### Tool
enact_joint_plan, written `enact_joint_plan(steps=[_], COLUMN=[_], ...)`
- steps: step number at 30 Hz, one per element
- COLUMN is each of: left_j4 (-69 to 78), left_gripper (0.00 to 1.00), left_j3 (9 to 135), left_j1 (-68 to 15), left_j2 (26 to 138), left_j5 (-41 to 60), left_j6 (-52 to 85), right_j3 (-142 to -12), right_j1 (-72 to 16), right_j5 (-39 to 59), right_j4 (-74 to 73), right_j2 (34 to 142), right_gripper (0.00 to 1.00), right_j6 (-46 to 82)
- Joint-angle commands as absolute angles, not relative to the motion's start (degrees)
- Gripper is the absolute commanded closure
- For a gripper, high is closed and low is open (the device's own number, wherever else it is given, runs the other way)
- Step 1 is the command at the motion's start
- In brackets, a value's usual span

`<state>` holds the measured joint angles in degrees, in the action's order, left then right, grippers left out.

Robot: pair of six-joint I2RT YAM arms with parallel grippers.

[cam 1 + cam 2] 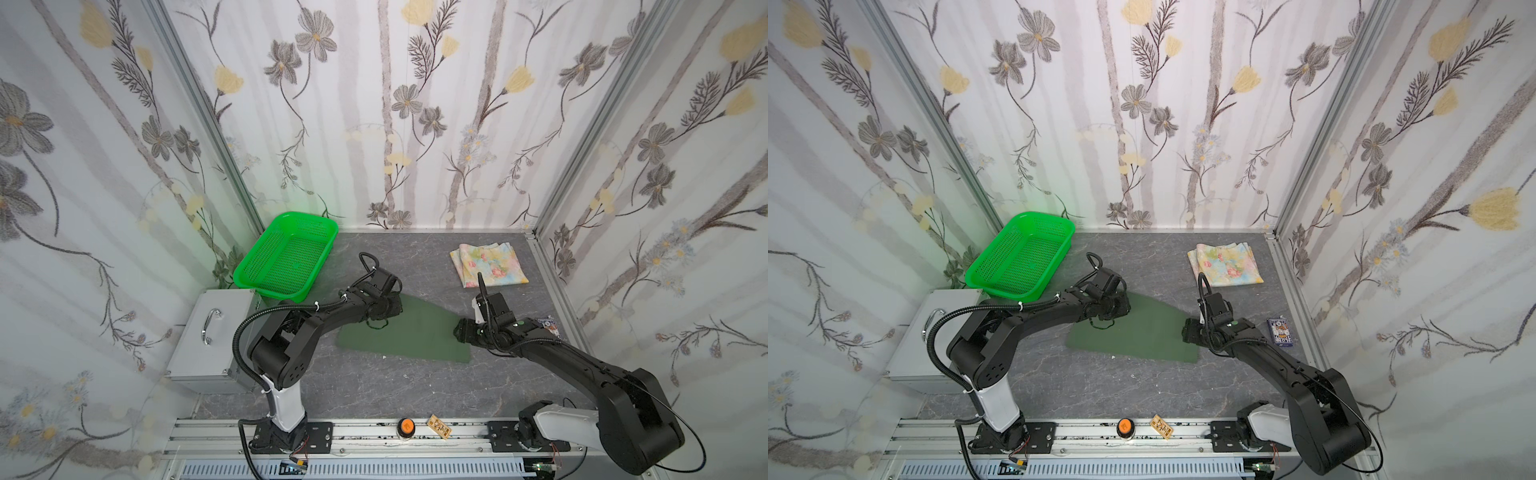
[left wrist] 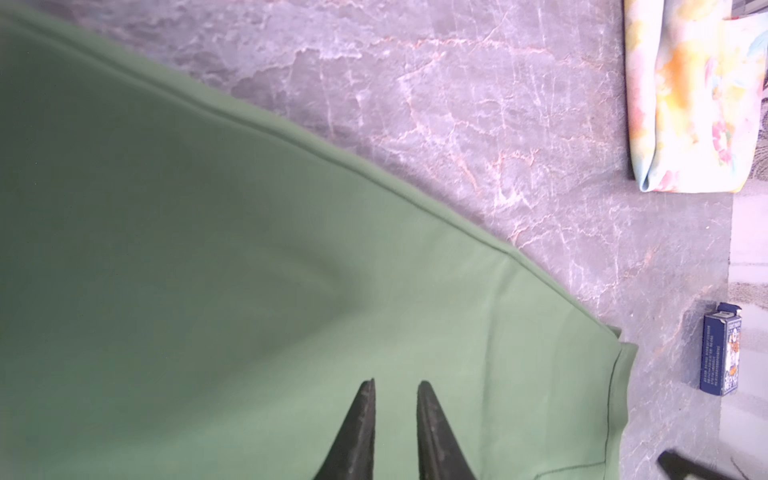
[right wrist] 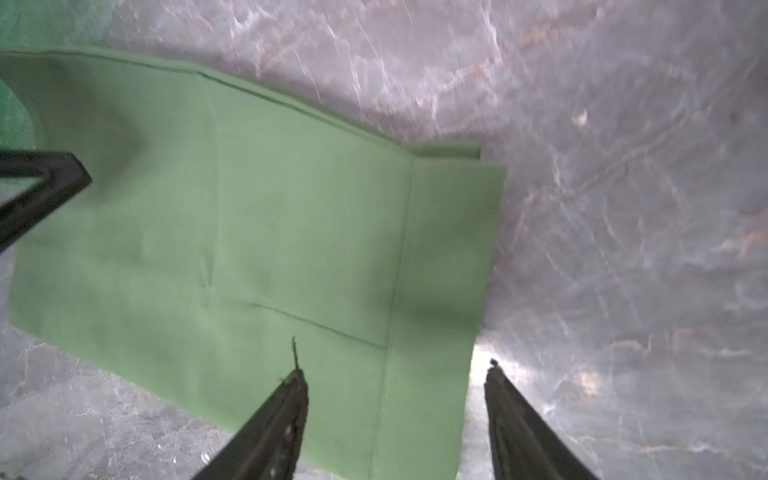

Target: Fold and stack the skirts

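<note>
Two skirts lie on my grey marbled table (image 1: 374, 386). Off to the left of my left gripper (image 2: 395, 382), and farther back, stands a green mesh basket (image 1: 249, 274). That gripper hangs low over the left part of the olive skirt (image 1: 415, 332), jaws a narrow slit apart, nothing pinched between them. The skirt spreads flat from there across to my right gripper (image 3: 395, 368), whose jaws stand wide: one finger over the cloth's hemmed edge, the other over bare table. Beyond this gripper, toward the back wall, the floral skirt (image 1: 488, 264) lies folded, well apart from the olive one. A small blue card box (image 1: 1280, 331) lies just right of my right wrist.
</note>
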<state>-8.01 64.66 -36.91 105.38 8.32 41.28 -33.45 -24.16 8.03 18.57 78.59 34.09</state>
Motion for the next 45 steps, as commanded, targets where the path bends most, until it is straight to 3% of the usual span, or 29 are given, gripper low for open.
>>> enact_joint_plan(steps=[1, 8, 14, 25, 32, 33, 36, 39, 45], left_j4=[-8.3, -8.3, -8.3, -8.2, -8.2, -8.2, -8.2, -8.2, -8.2], left_gripper=[0.79, 0.8, 0.81, 0.84, 0.84, 0.84, 0.84, 0.85, 0.85], left_j3=[67.4, 69.2, 67.7, 66.0, 66.0, 66.0, 66.0, 65.9, 65.8], left_j1=[-37.2, -37.1, -37.2, -38.5, -38.5, -38.5, -38.5, -38.5, -38.5], left_j2=[107.6, 110.6, 112.2, 113.7, 113.5, 113.6, 113.5, 113.5, 113.2], left_j5=[10.9, 11.6, 11.4, 11.5, 11.2, 11.2, 11.2, 11.2, 11.1], left_j6=[39.1, 37.5, 36.9, 37.6, 37.4, 37.4, 37.4, 37.4, 37.2], right_j3=[-28.9, -22.4, -22.6, -24.6, -25.6, -26.1, -28.1, -29.1, -28.9], right_j1=[-23.0, -20.4, -20.3, -21.2, -22.1, -22.2, -22.2, -22.1, -22.0], right_j5=[12.2, 17.9, 21.0, 16.8, 13.8, 13.3, 12.0, 9.8, 10.5], right_j4=[11.3, 2.2, -3.3, -1.6, 0.2, 1.3, 5.9, 9.1, 9.6], right_j2=[76.2, 77.8, 83.6, 88.8, 89.5, 89.0, 87.2, 84.0, 83.9], right_gripper=[0.29, 0.31, 0.41, 0.42, 0.82, 0.82, 0.59, 0.51, 0.47], right_j6=[38.0, 39.3, 40.0, 39.3, 39.3, 39.0, 37.5, 37.0, 37.4])
